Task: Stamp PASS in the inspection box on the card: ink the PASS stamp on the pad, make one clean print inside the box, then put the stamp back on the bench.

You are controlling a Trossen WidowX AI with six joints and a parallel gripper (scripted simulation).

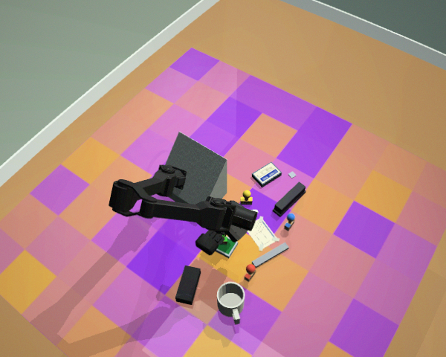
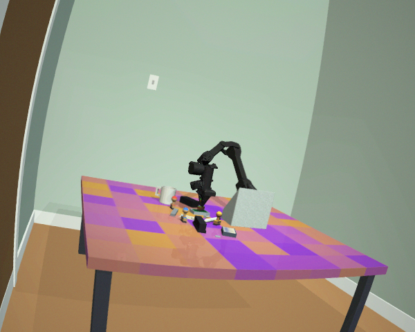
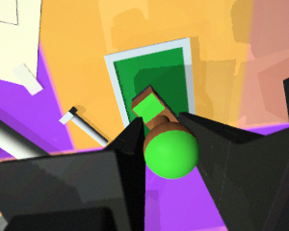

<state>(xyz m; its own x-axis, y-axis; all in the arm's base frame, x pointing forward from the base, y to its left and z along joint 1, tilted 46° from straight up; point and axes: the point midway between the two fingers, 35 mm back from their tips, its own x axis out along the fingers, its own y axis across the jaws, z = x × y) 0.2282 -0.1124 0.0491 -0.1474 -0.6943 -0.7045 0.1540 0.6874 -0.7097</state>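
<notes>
My gripper [image 1: 222,239] [image 3: 160,120] is shut on the green-topped stamp [image 3: 171,151], whose round green knob and brown base with a green label show between the fingers in the wrist view. The stamp base is over the green ink pad [image 3: 149,46] [image 1: 228,248], turned at an angle to its pale rim. Whether it touches the pad cannot be told. The cream card [image 1: 262,233] [image 3: 14,53] lies beside the pad, with printed lines and tape at its corners. The lettering on the stamp's face is hidden.
Yellow [image 1: 247,194], blue [image 1: 290,217] and red [image 1: 250,268] knobbed stamps stand around the card. A grey bar [image 1: 270,255], black stapler-like block [image 1: 289,198], labelled case [image 1: 266,174], black block [image 1: 187,284], mug [image 1: 230,300] [image 2: 167,195] and large grey wedge [image 1: 196,169] [image 2: 252,209] are also there.
</notes>
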